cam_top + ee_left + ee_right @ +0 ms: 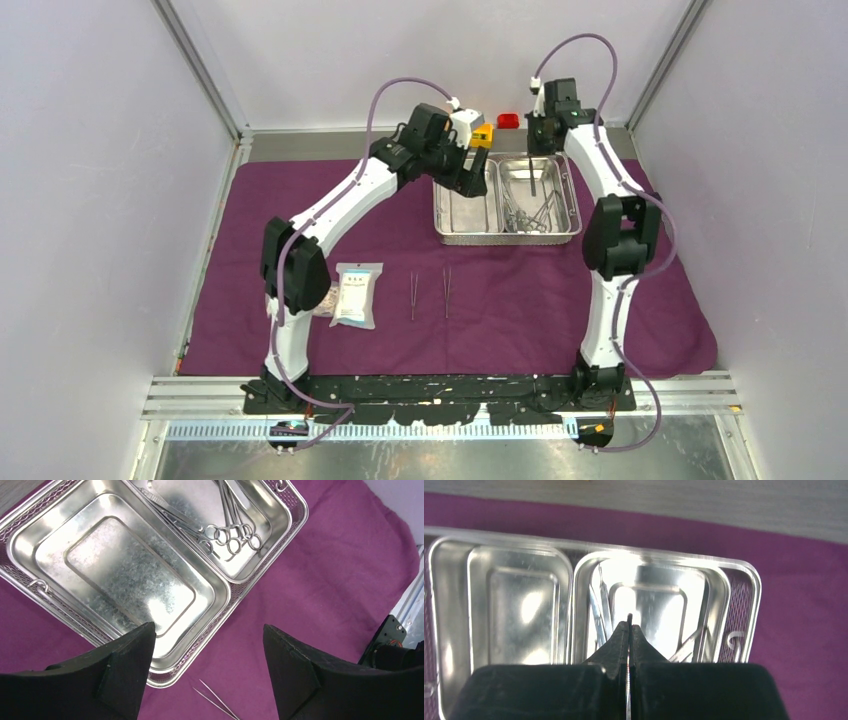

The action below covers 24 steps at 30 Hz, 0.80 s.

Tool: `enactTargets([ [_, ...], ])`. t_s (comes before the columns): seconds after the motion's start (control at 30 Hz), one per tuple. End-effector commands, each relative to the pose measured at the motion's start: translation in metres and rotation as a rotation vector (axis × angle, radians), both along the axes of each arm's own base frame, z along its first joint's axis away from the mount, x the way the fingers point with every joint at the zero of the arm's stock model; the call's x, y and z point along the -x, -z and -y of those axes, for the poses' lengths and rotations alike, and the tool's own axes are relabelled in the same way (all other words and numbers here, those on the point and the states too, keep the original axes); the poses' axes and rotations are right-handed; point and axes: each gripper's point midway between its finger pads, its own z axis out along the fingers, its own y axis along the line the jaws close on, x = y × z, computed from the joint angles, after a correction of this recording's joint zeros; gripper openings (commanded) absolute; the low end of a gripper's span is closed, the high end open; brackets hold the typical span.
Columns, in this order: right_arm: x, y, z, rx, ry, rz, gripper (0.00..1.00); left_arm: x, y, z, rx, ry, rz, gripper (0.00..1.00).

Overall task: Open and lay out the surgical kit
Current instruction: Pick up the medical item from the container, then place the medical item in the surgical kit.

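The dark-purple cloth [600, 290] lies spread on the table. The steel tray [505, 238] stands on it at the back. Its left compartment is empty and its right one holds scissors and clamps [530, 212]. My left gripper [466, 180] is open and empty above the tray's left compartment; in the left wrist view [209, 628] it looks down on the tray's rim [227, 597] and the ring-handled instruments [231, 534]. My right gripper [534, 150] is shut on a thin steel instrument [533, 184] that hangs over the right compartment; its tip [629, 616] pokes out between the fingers.
Two tweezers [413, 296] [446, 292] lie side by side on the cloth in front of the tray; one shows in the left wrist view [220, 701]. A clear packet [357, 294] lies left of them, another partly under the left arm [324, 306]. Orange [482, 135] and red [508, 121] bricks sit behind the tray.
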Motion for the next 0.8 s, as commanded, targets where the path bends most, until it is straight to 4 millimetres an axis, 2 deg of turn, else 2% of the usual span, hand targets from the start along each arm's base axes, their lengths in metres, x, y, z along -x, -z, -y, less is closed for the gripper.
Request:
enactTargets([
  [0.0, 0.034, -0.07, 0.004, -0.027, 0.027, 0.112, 0.0, -0.01, -0.03, 0.003, 0.07, -0.035, 0.064, 0.8],
  [0.13, 0.079, -0.073, 0.008, -0.041, 0.049, 0.085, 0.0, -0.015, -0.035, -0.01, 0.057, -0.071, 0.09, 0.8],
  [0.2, 0.105, -0.082, 0.011, -0.044, 0.055, 0.097, 0.0, -0.015, -0.037, -0.017, 0.048, -0.085, 0.098, 0.8],
  [0.4, 0.175, -0.076, 0.022, -0.024, 0.066, 0.064, 0.0, -0.004, -0.041, -0.034, 0.027, -0.116, 0.112, 0.8],
  [0.53, 0.219, -0.054, 0.026, -0.014, 0.056, 0.003, 0.0, 0.007, -0.042, -0.047, 0.033, -0.132, 0.138, 0.8],
  [0.63, 0.248, -0.028, 0.027, -0.031, 0.063, -0.032, 0.0, 0.021, -0.026, -0.057, 0.02, -0.134, 0.128, 0.8],
  [0.77, 0.267, -0.012, 0.03, -0.028, 0.067, -0.015, 0.0, 0.036, -0.017, -0.067, 0.03, -0.142, 0.119, 0.8],
])
